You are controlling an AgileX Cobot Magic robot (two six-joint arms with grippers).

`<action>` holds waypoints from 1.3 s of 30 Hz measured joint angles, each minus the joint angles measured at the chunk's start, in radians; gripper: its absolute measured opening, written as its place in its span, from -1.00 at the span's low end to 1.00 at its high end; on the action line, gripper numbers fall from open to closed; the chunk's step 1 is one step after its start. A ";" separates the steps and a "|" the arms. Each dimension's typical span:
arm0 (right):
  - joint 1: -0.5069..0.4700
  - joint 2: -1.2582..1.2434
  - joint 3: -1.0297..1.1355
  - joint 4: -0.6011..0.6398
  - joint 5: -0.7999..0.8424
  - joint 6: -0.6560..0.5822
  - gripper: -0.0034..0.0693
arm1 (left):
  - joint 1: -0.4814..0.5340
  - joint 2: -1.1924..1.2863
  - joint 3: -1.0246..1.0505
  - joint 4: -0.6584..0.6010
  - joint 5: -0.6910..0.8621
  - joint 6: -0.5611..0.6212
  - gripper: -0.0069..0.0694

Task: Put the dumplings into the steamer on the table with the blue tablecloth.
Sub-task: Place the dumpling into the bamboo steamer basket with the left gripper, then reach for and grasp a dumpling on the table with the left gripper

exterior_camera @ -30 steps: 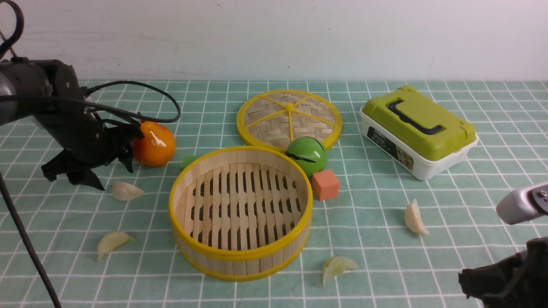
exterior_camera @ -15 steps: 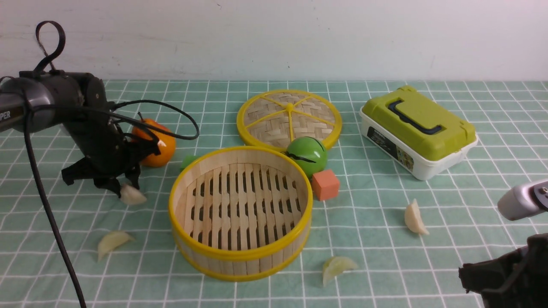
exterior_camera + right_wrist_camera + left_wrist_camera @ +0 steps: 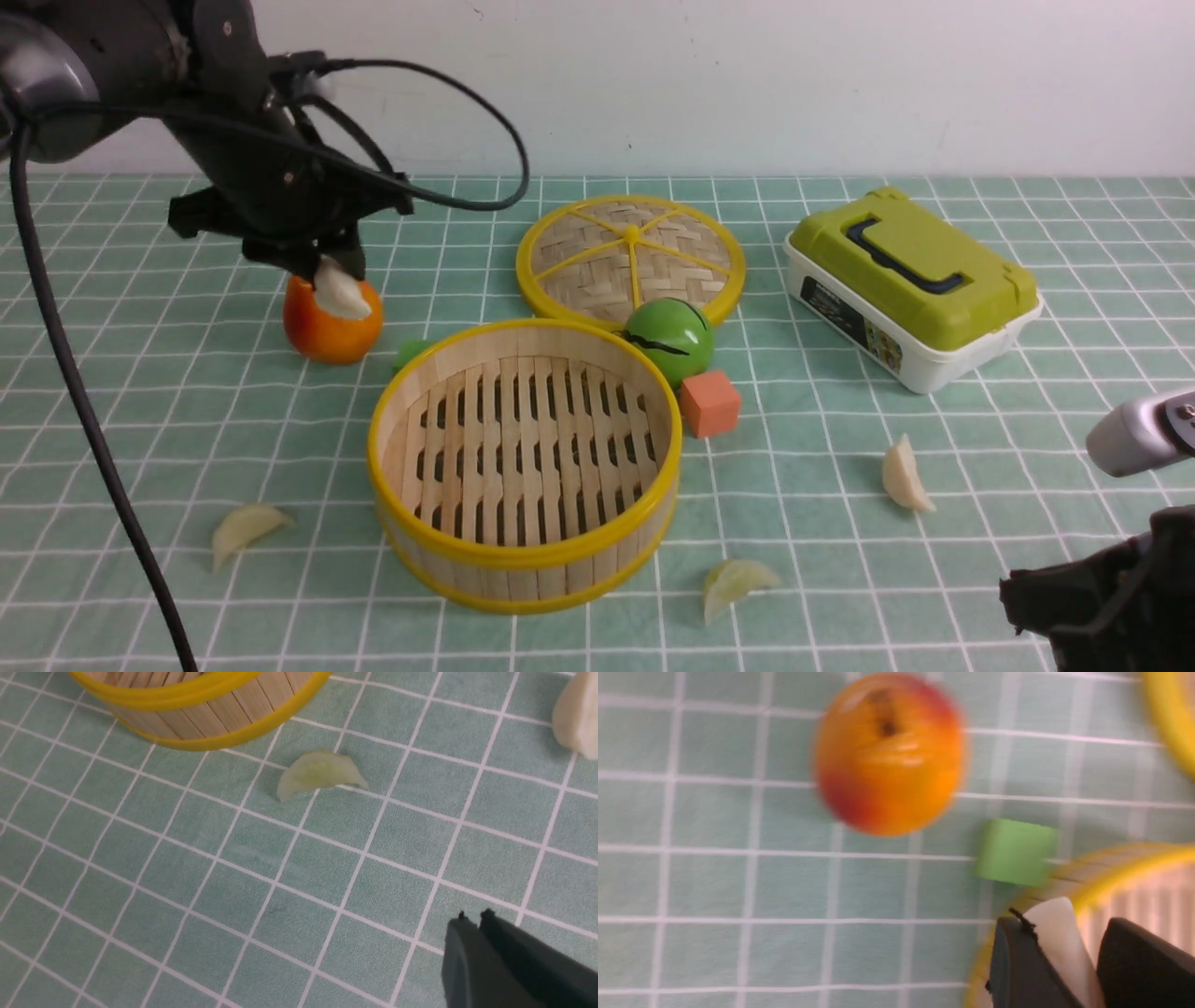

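Note:
My left gripper is shut on a white dumpling, raised above the blue tablecloth in front of the orange fruit and left of the steamer. In the left wrist view the dumpling sits pinched between the dark fingers, over the steamer's yellow rim. The steamer holds nothing. Three more dumplings lie on the cloth: front left, front right of the steamer, and further right. My right gripper is shut and holds nothing, well above the cloth near the front-right dumpling.
An orange fruit and a small green cube sit just left of the steamer's back. A green ball, an orange cube and the woven lid stand behind it. A green-lidded box is at the back right.
The left gripper came down on the dumpling left of the steamer, shut on it and lifted it up and slightly rightwards. The right arm has barely moved.

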State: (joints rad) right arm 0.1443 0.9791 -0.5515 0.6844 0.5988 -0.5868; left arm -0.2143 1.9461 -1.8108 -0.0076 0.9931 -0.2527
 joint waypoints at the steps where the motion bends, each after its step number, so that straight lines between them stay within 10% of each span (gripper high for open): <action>1: 0.000 0.000 0.000 0.000 -0.003 0.000 -0.81 | -0.027 -0.002 -0.002 -0.001 0.004 0.010 -0.26; 15: 0.000 0.000 0.000 0.023 -0.006 -0.001 -0.80 | -0.218 0.221 0.000 0.103 -0.015 0.181 -0.25; 26: 0.000 0.000 0.000 0.036 -0.003 -0.003 -0.77 | -0.230 0.124 -0.067 0.220 0.117 0.101 0.19; 39: 0.000 0.000 0.000 0.065 0.026 -0.003 -0.74 | 0.052 -0.096 0.284 0.096 0.188 0.180 0.20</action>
State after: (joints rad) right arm 0.1443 0.9791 -0.5515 0.7489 0.6245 -0.5898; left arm -0.1626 1.8496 -1.5263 0.0884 1.1806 -0.0728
